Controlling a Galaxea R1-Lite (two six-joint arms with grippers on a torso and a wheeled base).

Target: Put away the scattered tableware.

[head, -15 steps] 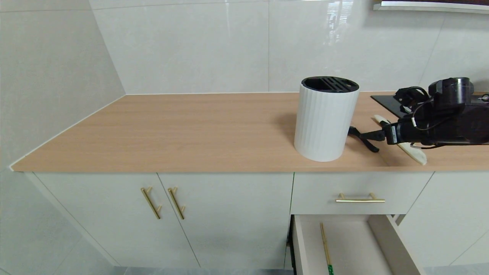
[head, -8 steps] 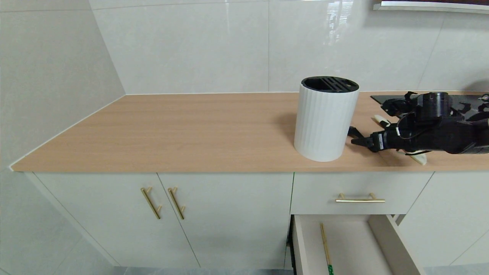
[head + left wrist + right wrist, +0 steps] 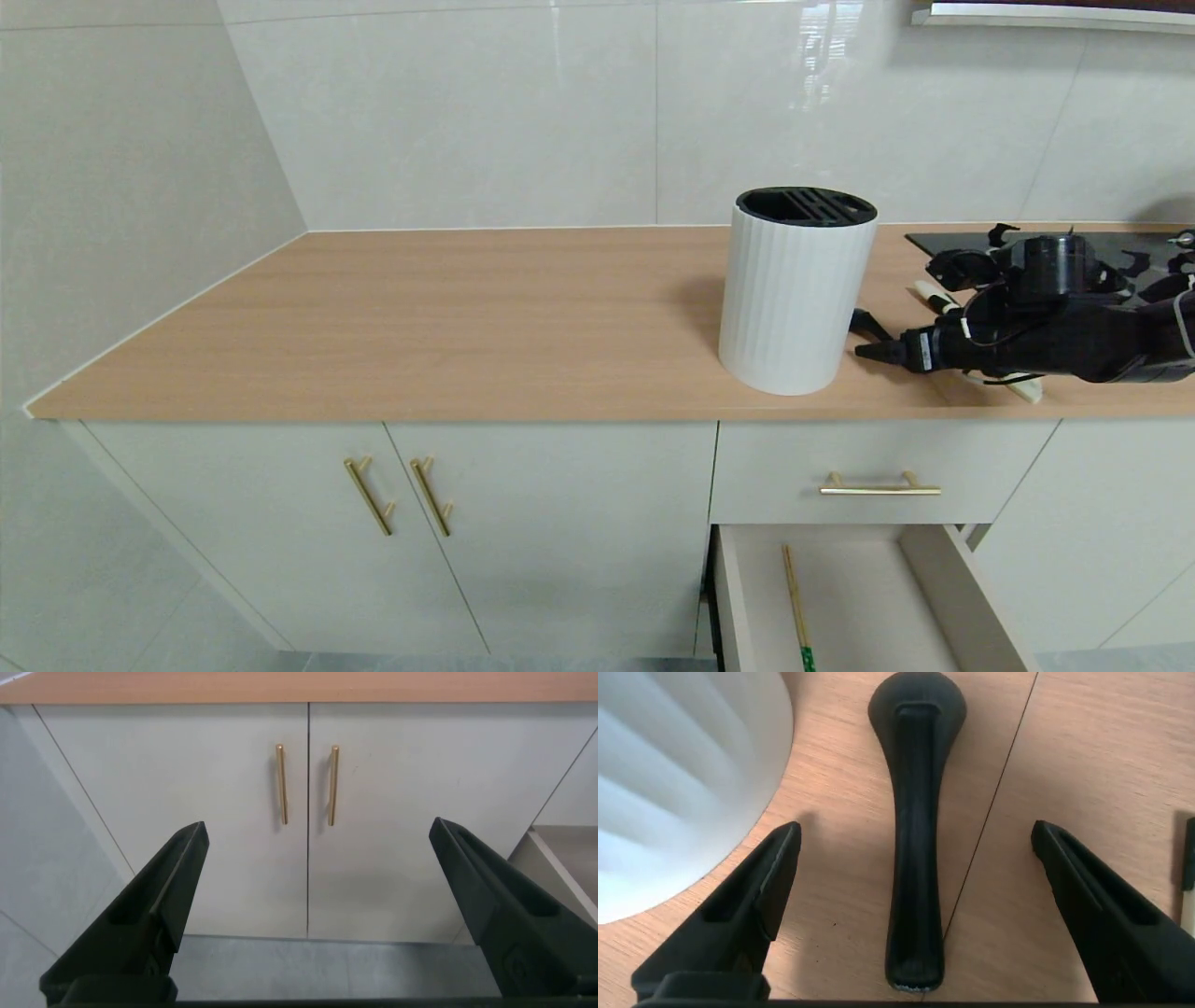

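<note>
I am lowering my right gripper [image 3: 868,347], jaws apart, astride the black handle [image 3: 915,859] beside the holder [image 3: 794,299] near the counter's [image 3: 467,317] front edge, nearing a grasp.

Wooden countertop [image 3: 467,317]; cabinet doors [image 3: 523,532]; tiled wall [image 3: 467,112]

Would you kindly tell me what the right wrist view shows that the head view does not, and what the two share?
Right wrist view: the black utensil handle lies flat between the open fingers of the right gripper, untouched, with a seam in the wooden countertop beside it.
Head view: the slotted black top of the white ribbed holder, the open drawer with chopsticks inside, the cupboard doors, and a cream utensil under the arm.
Shared: the holder, the countertop and the right gripper.
</note>
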